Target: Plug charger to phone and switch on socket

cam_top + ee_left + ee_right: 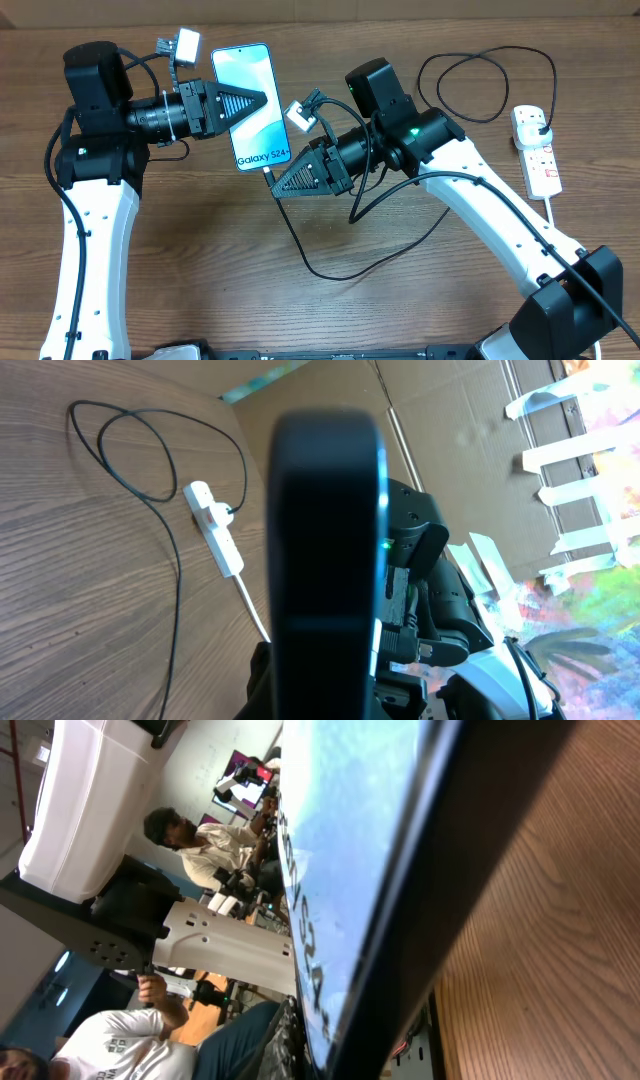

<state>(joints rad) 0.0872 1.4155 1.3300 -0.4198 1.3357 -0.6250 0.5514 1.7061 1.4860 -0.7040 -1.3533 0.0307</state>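
Note:
The phone (254,100), its blue screen lit and marked "Galaxy", is held off the wooden table with my left gripper (262,99) shut on its side. In the left wrist view its dark edge (325,550) fills the middle. My right gripper (277,186) is shut at the phone's lower end, where the charger's connector (267,173) meets it. The black charger cable (320,268) loops over the table to a plug (540,125) in the white socket (540,160) at the right. The right wrist view shows the phone screen (350,840) very close, and the connector is hidden.
A thick white cord (553,213) leaves the socket towards the front right. The socket (217,530) and cable loop (150,460) also show in the left wrist view. Cardboard stands beside the table in the left wrist view, and people sit beyond the table in the right wrist view.

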